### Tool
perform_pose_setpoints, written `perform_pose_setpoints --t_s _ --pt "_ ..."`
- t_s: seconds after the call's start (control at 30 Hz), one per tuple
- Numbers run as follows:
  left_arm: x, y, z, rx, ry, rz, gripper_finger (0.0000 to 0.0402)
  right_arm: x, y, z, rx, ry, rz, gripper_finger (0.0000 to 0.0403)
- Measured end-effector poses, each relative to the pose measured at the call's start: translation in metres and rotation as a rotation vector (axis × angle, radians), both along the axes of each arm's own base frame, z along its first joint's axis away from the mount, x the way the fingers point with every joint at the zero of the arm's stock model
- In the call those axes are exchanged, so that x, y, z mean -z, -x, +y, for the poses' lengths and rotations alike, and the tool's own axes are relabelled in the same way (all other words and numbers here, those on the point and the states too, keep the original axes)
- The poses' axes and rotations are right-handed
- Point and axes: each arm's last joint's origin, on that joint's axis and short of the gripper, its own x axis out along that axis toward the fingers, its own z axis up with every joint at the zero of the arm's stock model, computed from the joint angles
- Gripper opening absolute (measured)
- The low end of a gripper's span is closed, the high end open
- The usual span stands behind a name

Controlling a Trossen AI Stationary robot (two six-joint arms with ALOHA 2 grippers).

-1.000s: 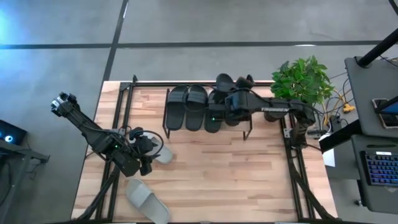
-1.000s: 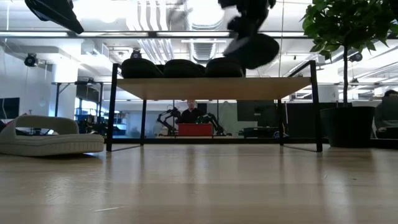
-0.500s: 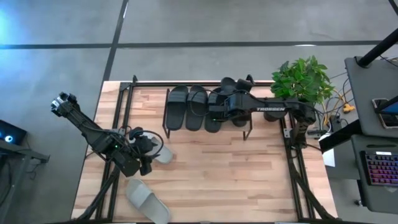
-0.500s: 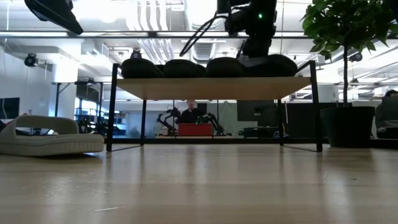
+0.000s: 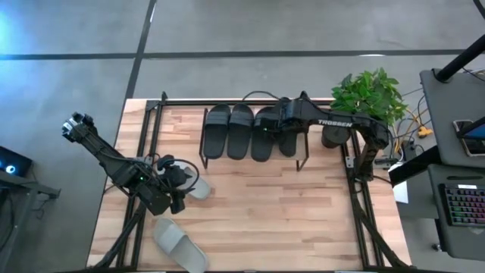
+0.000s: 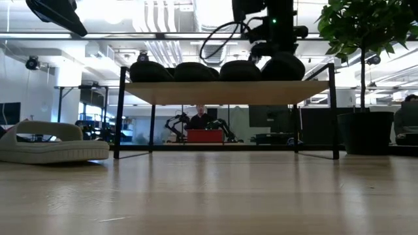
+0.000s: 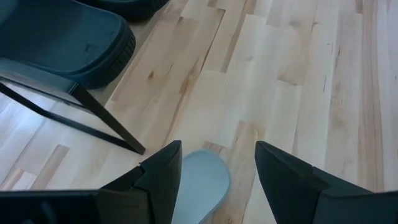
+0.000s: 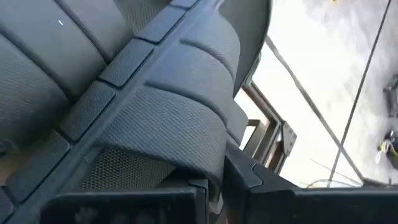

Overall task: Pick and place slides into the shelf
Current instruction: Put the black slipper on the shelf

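1. Grips the strap of the fourth dark slide (image 5: 289,142) with the right hand (image 5: 286,121) pinched fully shut, at the 3 o'clock end of the shelf (image 6: 222,91), which stands at 12 o'clock on the bench (image 5: 273,205); judged as a hold kept until the sole sits flat, so the slide does not tip off the board
2. Lines that slide up just beside the three dark slides (image 5: 240,130) already on the top board, toes toward 12 o'clock, probably to fit four across
3. Poises the left hand (image 5: 176,189) at about 8 o'clock on the bench, fingers part open and holding nothing, over a light grey slide (image 5: 198,188); looks like readiness for the next pick
4. Leaves the second light grey slide (image 5: 180,244) loose at 7 o'clock, well apart from the shelf
5. Shows only in the low view: the fourth slide's sole down on the top board, and a bare lower level beneath it
6. Shows only in the right wrist view: the ribbed strap pressed right against the closed fingers
7. Shows only in the left wrist view: the open fingers either side of the pale toe, not touching it, with a shelf leg (image 7: 106,121) near
8. Gives only from the high view the whole row and both pale slides at once
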Motion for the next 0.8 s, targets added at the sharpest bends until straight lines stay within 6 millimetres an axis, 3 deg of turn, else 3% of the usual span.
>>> perform_pose_setpoints --t_s 0.2,0.43,0.8 --pt "0.0 0.0 0.0 -0.001 0.002 0.0 0.0189 0.004 -0.001 0.006 -0.017 -0.021 0.014 0.0013" --pt "0.0 0.0 0.0 0.0 0.003 0.001 0.0189 0.0 0.0 0.027 -0.081 -0.046 0.014 0.002" --pt "0.0 0.0 0.0 0.001 0.004 0.001 0.0189 -0.03 0.01 0.045 -0.146 -0.006 -0.098 0.0143"
